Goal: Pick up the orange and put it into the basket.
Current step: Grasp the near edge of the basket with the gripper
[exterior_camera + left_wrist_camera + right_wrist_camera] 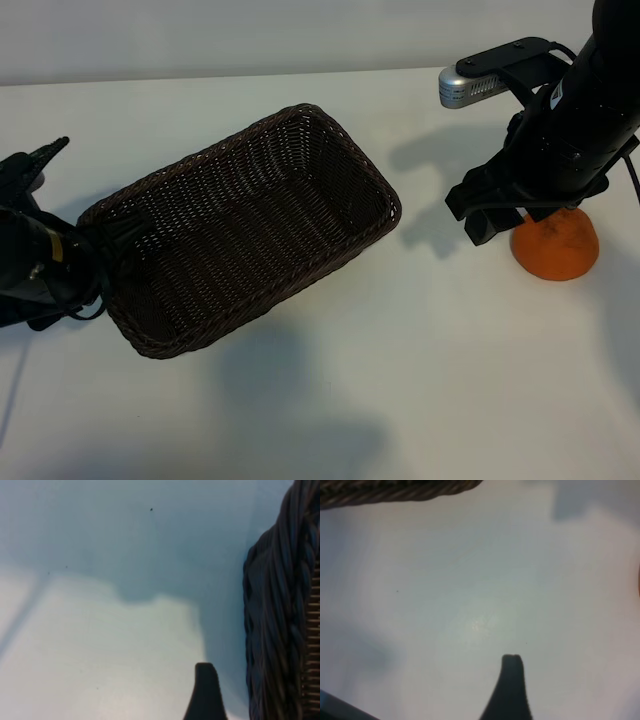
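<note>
Orange (556, 247) on white table (420, 380), at exterior view's right, well apart from basket (240, 230), top hidden under right arm. No writing or labels readable anywhere. Right gripper (490, 215) above orange's near-basket side, fingers apart, nothing between them; contact with orange unclear. Basket empty, long axis diagonal, far-right to near-left. Left gripper (105, 240) at basket's left short end, fingers spread, one dark fingertip (205, 692) just beside braided rim, outside.
</note>
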`<state>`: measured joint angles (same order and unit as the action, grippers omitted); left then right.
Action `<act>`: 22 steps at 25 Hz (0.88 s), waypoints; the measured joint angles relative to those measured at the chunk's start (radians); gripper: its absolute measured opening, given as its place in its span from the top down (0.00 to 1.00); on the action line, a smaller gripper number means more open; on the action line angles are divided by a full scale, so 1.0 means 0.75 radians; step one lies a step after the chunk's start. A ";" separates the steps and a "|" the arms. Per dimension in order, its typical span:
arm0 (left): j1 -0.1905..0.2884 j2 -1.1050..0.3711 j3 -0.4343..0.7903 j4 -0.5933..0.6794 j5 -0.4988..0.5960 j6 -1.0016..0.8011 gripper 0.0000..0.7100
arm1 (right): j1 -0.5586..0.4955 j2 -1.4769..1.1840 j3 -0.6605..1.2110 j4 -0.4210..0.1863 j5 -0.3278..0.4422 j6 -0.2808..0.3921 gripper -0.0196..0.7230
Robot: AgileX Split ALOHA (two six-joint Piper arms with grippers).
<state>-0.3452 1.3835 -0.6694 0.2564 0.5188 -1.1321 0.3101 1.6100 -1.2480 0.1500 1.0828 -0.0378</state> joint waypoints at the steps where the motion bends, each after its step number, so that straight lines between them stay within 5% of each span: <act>1: 0.014 0.008 0.000 -0.005 -0.005 0.009 0.22 | 0.000 0.000 0.000 0.000 0.000 0.000 0.17; 8: 0.078 0.105 0.000 -0.162 -0.079 0.206 0.22 | 0.000 0.000 0.000 0.000 0.002 0.000 0.17; 22: 0.085 0.292 0.000 -0.284 -0.178 0.350 0.22 | 0.000 0.000 0.000 0.000 0.002 0.000 0.17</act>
<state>-0.2817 1.6026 -0.6694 0.0433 0.3849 -0.8695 0.3101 1.6100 -1.2480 0.1500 1.0844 -0.0378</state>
